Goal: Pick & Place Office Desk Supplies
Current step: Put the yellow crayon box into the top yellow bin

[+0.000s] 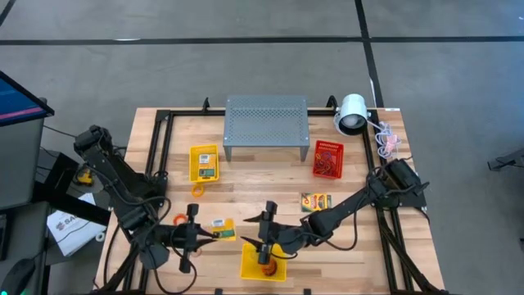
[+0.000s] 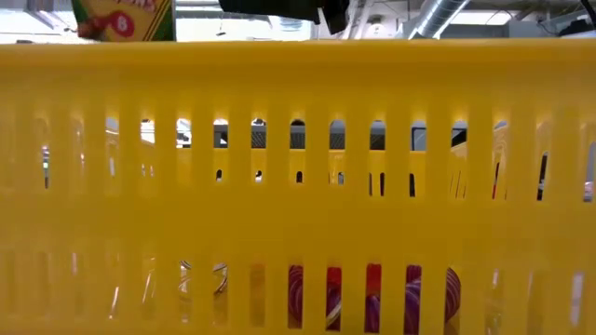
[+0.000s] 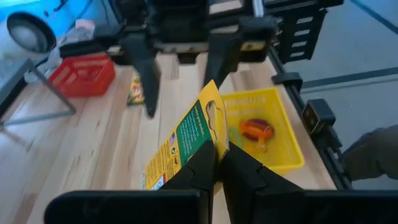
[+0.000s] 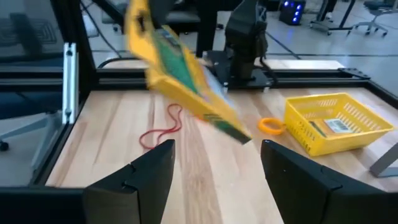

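Left pincer [image 1: 214,233] clamped on a crayon box [image 1: 222,229], held above the worktop [image 1: 270,180].
Lower centre of my overhead frame, just left of the front yellow basket [image 1: 250,270]; right pincer [image 1: 260,231] wide, nothing in it.

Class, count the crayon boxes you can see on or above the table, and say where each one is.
3. One crayon box lies in the far-left yellow basket; one lies flat on the table right of centre; one is held by the left gripper. Others may be hidden.
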### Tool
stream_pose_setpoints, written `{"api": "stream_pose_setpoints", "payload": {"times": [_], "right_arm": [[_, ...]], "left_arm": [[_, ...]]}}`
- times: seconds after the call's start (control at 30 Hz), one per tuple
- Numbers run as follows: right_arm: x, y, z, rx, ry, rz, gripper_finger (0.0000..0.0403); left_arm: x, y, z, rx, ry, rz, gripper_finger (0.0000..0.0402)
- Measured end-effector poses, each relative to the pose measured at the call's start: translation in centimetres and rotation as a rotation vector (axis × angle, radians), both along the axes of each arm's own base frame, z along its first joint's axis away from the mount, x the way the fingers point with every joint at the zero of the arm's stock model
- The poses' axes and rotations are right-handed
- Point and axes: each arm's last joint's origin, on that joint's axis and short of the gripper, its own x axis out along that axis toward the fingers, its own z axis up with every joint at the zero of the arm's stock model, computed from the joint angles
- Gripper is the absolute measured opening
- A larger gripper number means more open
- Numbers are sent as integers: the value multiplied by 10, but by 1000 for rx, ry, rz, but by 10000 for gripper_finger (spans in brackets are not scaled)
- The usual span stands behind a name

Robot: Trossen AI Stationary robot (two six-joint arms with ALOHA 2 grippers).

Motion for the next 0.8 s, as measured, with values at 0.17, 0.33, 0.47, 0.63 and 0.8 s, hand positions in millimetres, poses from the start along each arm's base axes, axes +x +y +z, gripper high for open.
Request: {"api": "stream_pose_setpoints", "payload": {"times": [0.17,0.33,0.47,0.63,0.8], "right_arm": [[3,-1,8,-17,-66,14,234],[3,1,11,-33,-96,34,234],[6,-1,12,-19,-105,60,234],[7,0,17,-29,-144,96,234],[8,-2,17,-25,-147,108,234]], "left_arm": [[1,-1,2,-12,-10,-15,10],[2,-3,5,-11,-36,-32,10],[5,-3,7,-5,-53,-40,10],[10,1,7,-16,-49,-37,10],[16,3,10,-15,-58,-55,10]]}}
